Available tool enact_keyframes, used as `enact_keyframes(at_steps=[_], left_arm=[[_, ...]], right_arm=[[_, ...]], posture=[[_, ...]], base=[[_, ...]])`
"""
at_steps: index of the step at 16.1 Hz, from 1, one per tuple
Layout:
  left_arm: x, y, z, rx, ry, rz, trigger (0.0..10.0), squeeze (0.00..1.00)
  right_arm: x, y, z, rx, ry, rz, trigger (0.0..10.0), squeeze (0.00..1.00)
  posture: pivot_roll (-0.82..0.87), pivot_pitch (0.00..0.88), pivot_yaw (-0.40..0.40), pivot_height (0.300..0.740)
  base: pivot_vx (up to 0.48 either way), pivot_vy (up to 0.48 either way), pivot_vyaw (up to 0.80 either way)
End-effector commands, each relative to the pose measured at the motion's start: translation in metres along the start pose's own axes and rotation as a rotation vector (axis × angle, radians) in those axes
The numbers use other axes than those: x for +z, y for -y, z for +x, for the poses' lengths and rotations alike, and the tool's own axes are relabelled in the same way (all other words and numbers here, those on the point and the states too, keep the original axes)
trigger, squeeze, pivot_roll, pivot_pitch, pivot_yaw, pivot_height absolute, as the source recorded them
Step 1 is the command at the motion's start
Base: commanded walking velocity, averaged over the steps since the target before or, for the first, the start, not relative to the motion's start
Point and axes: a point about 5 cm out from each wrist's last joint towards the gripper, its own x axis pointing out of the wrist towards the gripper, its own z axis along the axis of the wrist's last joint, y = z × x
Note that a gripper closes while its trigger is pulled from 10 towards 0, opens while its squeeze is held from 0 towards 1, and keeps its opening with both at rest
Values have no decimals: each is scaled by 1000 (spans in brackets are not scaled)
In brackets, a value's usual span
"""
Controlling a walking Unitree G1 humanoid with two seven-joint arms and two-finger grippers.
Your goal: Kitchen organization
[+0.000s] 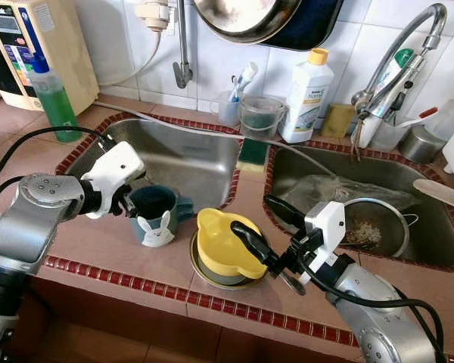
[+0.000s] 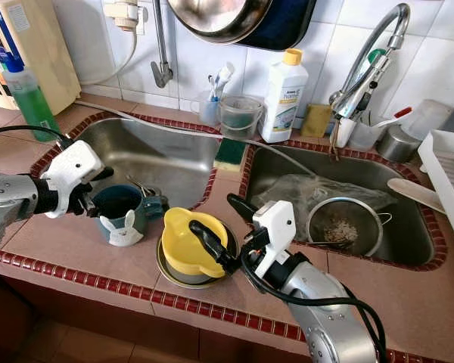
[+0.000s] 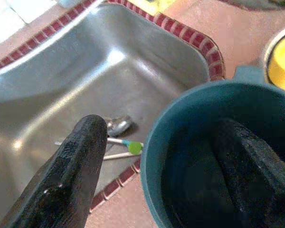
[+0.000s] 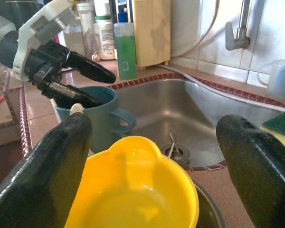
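A: Where is the left hand [image 1: 132, 198]?

B: At the teal mug with a rabbit figure [image 1: 156, 216], which stands on the tiled bench [image 1: 98, 242] just in front of the left sink basin [image 1: 185, 155]. One black finger [image 3: 247, 166] reaches down inside the mug and the other [image 3: 71, 171] sits outside the rim, so the fingers straddle the mug wall. Whether they are actually pressing on it I cannot tell.

A: And the right hand [image 1: 268, 231]?

B: It hovers at the yellow bowl [image 1: 225, 243], which sits inside a metal bowl [image 1: 212, 274] on the bench beside the mug. Its two fingers are spread wide, one lying over the yellow rim and the other pointing toward the right sink basin [image 1: 431, 227]. It holds nothing.

A: What lies in the basins?

B: In the left one, near the drain, a spoon [image 3: 118, 125] and a utensil with a green end [image 3: 128, 145]. In the right one, a metal strainer [image 1: 374, 225] with some bits of residue in it, next to a crumpled clear bag [image 1: 325, 189].

A: And behind them?

B: A green sponge [image 1: 253, 153] on the divider between the basins, a green soap bottle [image 1: 54, 98] at the far left, a white bottle with a yellow cap [image 1: 306, 97] against the wall tiles, and the faucet [image 1: 397, 64] above the right basin.
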Motion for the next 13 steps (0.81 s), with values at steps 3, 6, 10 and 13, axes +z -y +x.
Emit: enact_keyframes(at_steps=[3,6,10,13], left_arm=[[-3,4,2,-39,-48,14,10000,0],[-2,4,3,-46,-49,15,10000,0],[1,5,3,-92,-24,1,0,0],[1,7,3,-111,-18,-2,0,0]], right_arm=[[3,-2,2,13,5,-15,10000,0],[2,-4,1,20,-3,-15,10000,0],[2,-4,1,13,-2,-17,10000,0],[1,-5,0,10,-3,-17,10000,0]], posture=[[-40,0,-11,740],[-44,0,-8,740],[-50,0,-1,740],[-50,0,3,740]], base=[[0,0,0],[0,0,0],[0,0,0],[0,0,0]])
